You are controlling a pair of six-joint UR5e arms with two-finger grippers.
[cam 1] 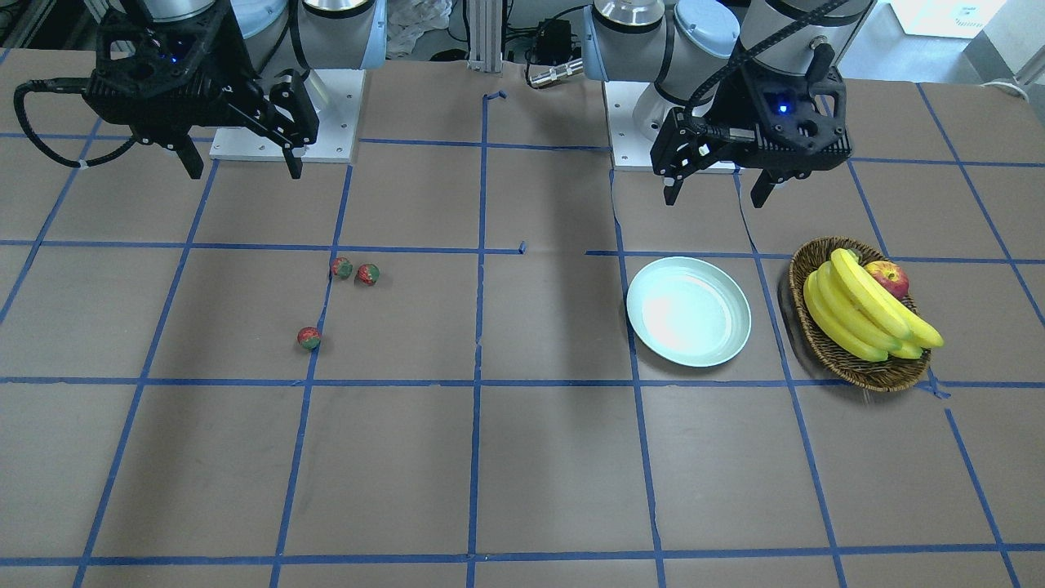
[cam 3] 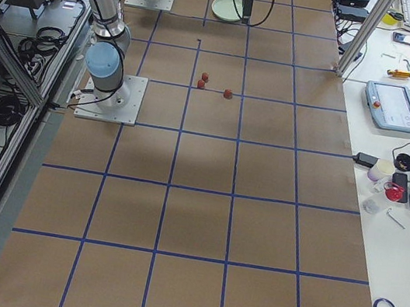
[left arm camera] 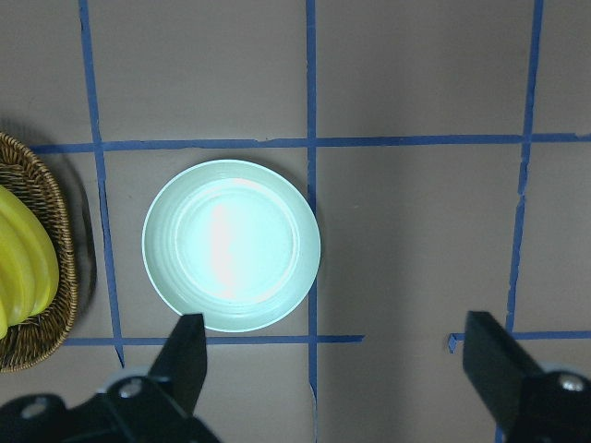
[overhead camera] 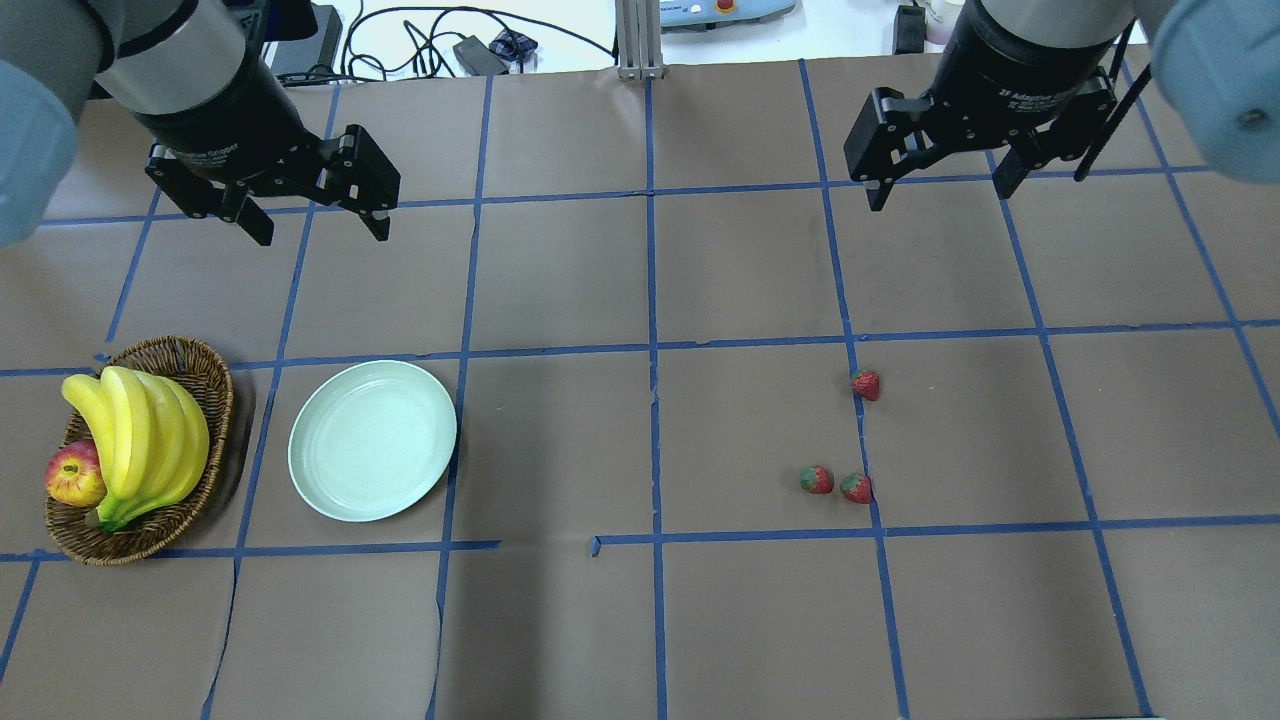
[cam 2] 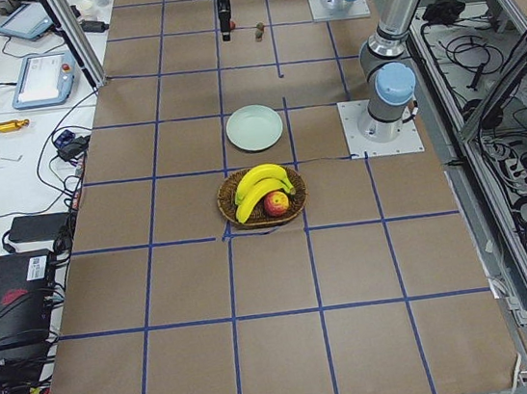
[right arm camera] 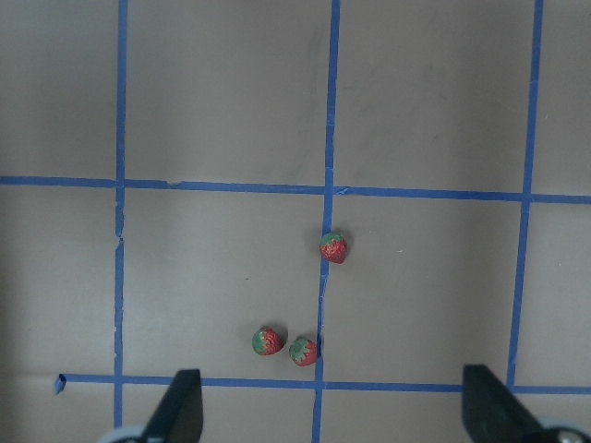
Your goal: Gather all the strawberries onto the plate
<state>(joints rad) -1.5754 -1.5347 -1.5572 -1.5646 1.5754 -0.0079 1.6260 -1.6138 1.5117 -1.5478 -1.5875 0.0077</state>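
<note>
Three small red strawberries lie on the brown table on my right side: one (overhead camera: pixel 866 384) apart, two (overhead camera: pixel 817 480) (overhead camera: pixel 856 488) close together. They also show in the right wrist view (right arm camera: pixel 333 247) (right arm camera: pixel 269 341) (right arm camera: pixel 303 352) and the front view (cam 1: pixel 309 337) (cam 1: pixel 341 267) (cam 1: pixel 367 273). The pale mint plate (overhead camera: pixel 372 440) sits empty on my left side, also in the left wrist view (left arm camera: pixel 231 245). My left gripper (overhead camera: pixel 312 217) hangs open above the table behind the plate. My right gripper (overhead camera: pixel 940 190) hangs open high behind the strawberries.
A brown wicker basket (overhead camera: pixel 205 385) with bananas (overhead camera: pixel 140 430) and a red-yellow apple (overhead camera: pixel 75 474) stands left of the plate. Blue tape lines grid the table. Cables and devices lie past the far edge.
</note>
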